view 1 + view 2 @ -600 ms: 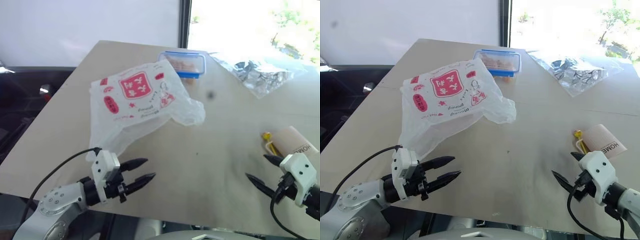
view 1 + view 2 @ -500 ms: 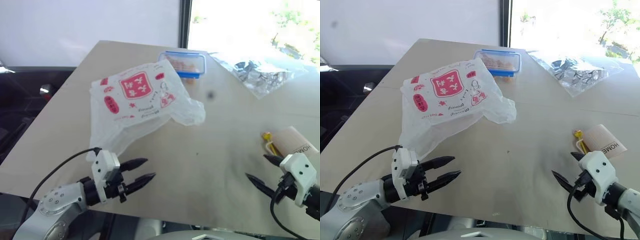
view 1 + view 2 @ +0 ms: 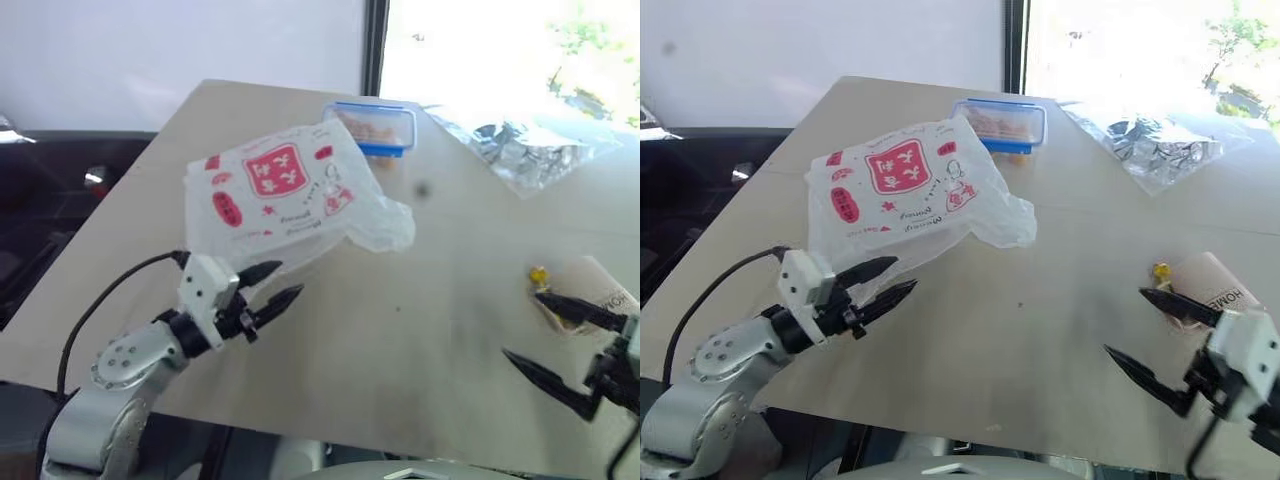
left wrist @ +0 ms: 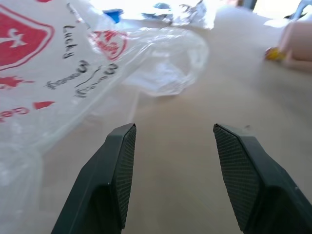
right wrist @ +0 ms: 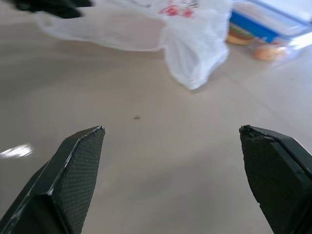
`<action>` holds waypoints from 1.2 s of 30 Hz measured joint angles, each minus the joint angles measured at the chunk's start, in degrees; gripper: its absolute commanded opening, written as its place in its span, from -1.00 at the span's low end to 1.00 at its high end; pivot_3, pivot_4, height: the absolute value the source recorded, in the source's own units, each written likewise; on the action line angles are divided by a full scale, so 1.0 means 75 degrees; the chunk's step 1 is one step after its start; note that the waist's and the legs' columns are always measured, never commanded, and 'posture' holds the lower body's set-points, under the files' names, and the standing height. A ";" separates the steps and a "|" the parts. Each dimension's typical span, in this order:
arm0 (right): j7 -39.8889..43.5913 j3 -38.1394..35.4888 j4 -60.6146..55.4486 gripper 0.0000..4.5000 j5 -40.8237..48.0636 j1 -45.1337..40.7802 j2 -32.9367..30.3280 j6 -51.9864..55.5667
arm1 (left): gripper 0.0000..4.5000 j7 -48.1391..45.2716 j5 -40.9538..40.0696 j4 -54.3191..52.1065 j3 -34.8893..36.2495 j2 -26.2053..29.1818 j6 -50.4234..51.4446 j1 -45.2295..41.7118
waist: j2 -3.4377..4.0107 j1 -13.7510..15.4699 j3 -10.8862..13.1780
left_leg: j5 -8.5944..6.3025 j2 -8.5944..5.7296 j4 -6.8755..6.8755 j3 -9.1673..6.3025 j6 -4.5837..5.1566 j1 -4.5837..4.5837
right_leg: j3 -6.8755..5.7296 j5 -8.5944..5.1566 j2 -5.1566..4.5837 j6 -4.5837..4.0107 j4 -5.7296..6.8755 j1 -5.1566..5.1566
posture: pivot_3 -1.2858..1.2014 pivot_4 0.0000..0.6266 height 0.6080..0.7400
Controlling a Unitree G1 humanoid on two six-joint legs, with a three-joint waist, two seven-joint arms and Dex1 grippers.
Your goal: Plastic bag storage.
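The plastic bag (image 3: 905, 195) lies puffed up on the table (image 3: 1040, 320), near the far left side. It looks thin, light, soft and slippery, so pinch its near edge. The left gripper (image 3: 883, 283) is open just beside it, maybe touching. The right gripper (image 3: 1148, 326) is wide open, well apart.

Plastic bag (image 3: 280, 195): thin translucent white, crumpled and puffed, lying loose on the surface (image 3: 440, 300) at about 11 o'clock from its centre. Red square logo faces up, tilted, with red ovals and small drawings around it. One bunched end trails toward 3 o'clock, a flatter end toward 7 o'clock.
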 measured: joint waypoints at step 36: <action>0.0367 0.0212 0.0179 0.99 0.2106 -0.1041 -0.0840 0.0384 | 0.17 0.0177 0.1444 0.0471 -0.0486 -0.0088 -0.1094 -0.1241 | 0.0005 -0.0004 -0.0006 | -0.0001 0.0002 0.0002 0.0004 0.0003 0.0003 | 0.0002 0.0009 -0.0002 -0.0001 0.0006 0.0003 | 0.03 -0.52 1.00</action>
